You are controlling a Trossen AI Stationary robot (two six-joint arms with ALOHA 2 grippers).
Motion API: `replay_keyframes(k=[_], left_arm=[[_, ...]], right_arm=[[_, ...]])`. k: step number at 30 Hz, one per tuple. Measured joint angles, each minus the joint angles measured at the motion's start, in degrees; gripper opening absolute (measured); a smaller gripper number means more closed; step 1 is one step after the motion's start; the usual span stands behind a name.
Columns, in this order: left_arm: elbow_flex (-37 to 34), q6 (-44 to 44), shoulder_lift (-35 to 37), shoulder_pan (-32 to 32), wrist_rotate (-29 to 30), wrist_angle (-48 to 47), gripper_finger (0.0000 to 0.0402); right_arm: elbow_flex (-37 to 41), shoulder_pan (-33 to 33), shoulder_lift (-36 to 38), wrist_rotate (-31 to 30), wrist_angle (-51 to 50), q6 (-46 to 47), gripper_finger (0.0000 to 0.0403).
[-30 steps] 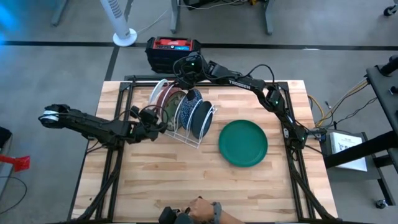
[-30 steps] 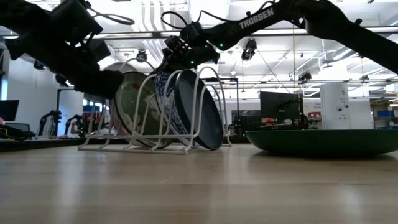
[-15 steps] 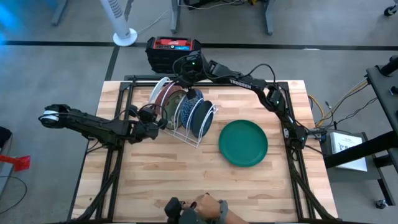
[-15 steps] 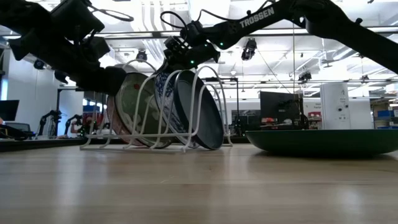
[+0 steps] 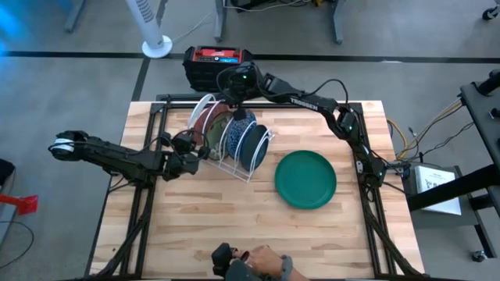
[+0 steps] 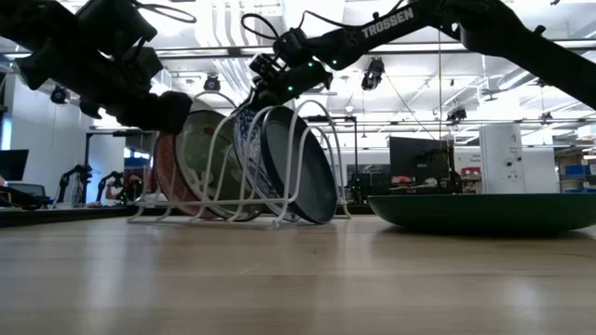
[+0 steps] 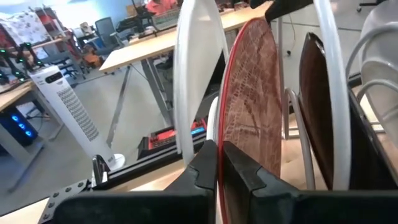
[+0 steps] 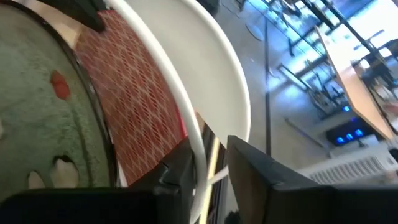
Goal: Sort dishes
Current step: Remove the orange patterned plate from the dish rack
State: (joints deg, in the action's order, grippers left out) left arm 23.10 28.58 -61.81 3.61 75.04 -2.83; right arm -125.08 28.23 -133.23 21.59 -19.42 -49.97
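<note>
Gripping the rim of the red patterned plate (image 7: pixel 252 112) with my left fingers (image 7: pixel 219 163) clenched on its edge, I find it standing upright in the white rack (image 5: pixel 234 140) on the desk (image 5: pixel 195 226). My right fingers (image 8: pixel 208 165) straddle a white rack wire, slightly parted, holding nothing. Lifting out means straight up along the slot. The green plate (image 5: pixel 305 179) lies flat nearby.

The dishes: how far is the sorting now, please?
Done: one green plate lies flat on the table, outside the white rack. In hand: the left gripper is shut on the rim of the red patterned plate in the rack; the right gripper is open at the rack's top. Left: the other plates stand in the rack.
</note>
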Motion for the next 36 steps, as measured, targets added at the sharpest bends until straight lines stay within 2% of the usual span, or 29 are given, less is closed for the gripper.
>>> replay_keyframes(k=[9,16,25,36], left_arm=[[0.66,0.28,-0.10,0.01,2.13,0.94,0.0001],[1.84,-0.17,-0.16,0.10,3.07,1.13,0.0001],[5.04,-4.40,-0.18,0.10,4.09,1.14,0.0001],[7.80,-9.04,-0.27,0.07,5.54,1.06,0.0000]], right_arm=[[-0.09,0.17,0.82,-3.70,-1.39,2.03,0.0147],[-0.11,0.33,2.24,-4.14,-3.64,3.03,0.0184],[-0.24,0.71,4.29,-7.23,-7.86,3.50,0.0203],[-0.22,2.24,5.42,-6.24,-8.55,6.50,0.0216]])
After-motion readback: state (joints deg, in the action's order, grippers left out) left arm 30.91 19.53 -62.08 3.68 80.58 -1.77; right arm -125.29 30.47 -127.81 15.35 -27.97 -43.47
